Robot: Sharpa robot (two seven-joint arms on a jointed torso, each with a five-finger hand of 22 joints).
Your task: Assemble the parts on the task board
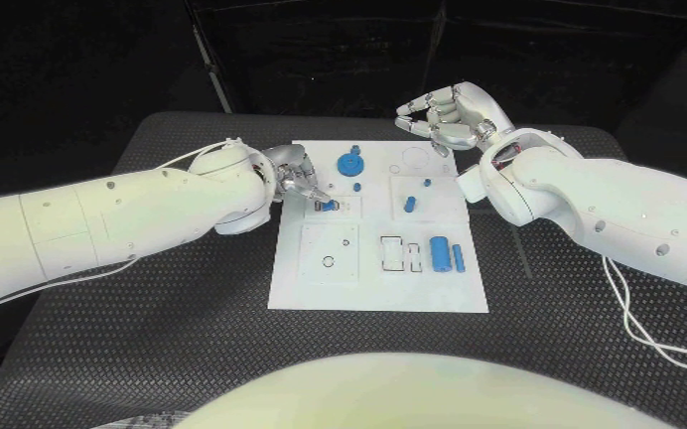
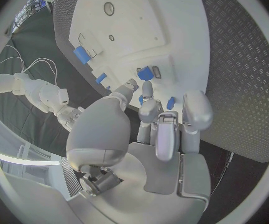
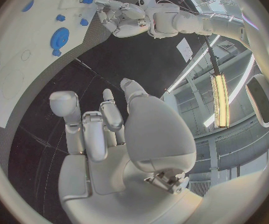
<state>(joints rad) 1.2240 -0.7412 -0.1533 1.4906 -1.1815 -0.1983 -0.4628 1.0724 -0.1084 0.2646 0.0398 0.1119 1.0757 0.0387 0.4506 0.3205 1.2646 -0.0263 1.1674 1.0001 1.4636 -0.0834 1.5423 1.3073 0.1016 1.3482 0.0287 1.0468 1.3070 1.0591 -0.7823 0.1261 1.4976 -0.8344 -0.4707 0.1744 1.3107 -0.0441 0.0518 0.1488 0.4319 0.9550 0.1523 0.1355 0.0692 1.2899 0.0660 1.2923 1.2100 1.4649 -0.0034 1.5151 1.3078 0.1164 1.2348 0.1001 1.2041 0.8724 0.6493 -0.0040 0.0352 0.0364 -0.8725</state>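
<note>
Fingers (image 1: 307, 187) of left hand (image 1: 294, 176) partly hiding small blue part (image 1: 330, 206).

The left hand's fingers (image 1: 305, 187) hide part of a small blue piece (image 1: 328, 206) beneath them.

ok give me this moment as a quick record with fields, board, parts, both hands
board: white task board in the middle of the black table
parts: round blue part near the far edge; two long blue parts near the right edge; small blue part in the middle
left hand: left hand low over the board's left side, fingertips at a small blue piece; grip cannot be told
right hand: right hand raised beyond the board's far right corner, fingers curled, holding nothing
</note>
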